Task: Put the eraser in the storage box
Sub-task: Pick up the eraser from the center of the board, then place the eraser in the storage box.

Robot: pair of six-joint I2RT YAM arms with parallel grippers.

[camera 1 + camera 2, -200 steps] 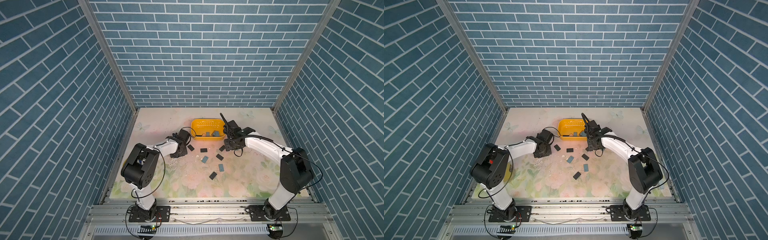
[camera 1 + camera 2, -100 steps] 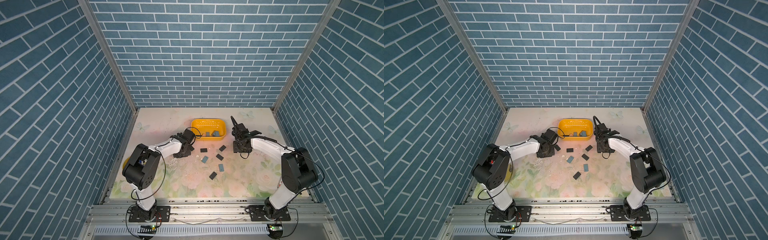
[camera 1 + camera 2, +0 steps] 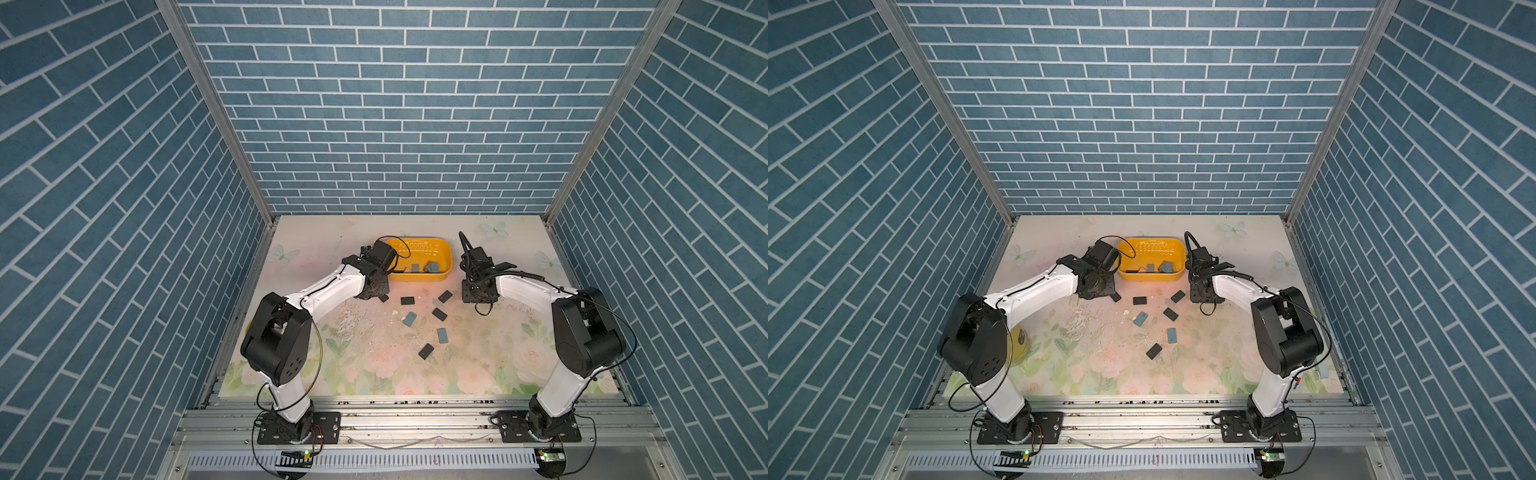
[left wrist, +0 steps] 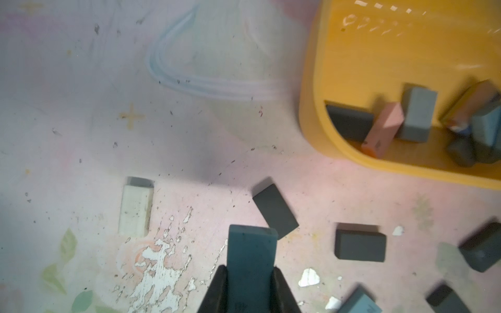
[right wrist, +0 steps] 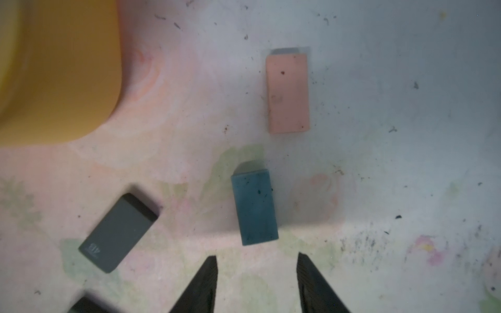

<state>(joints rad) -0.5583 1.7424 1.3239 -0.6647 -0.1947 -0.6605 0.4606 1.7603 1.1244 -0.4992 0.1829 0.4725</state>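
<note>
We found the floral table [image 3: 478, 365] strewn with loose erasers [image 3: 408, 300]. The yellow storage box [image 3: 415, 277] sat at its far middle, where either side could reach it, with several erasers lying inside. Our left gripper [image 4: 250, 271] was pinched narrow on a teal eraser [image 4: 252, 249], held just outside the box; we judged it was ready to be carried over the rim. Our right gripper [image 5: 256, 260] stood with jaws apart and empty, lined up behind a flat teal eraser [image 5: 254, 207] on the table near a pink eraser [image 5: 288, 93].
</note>
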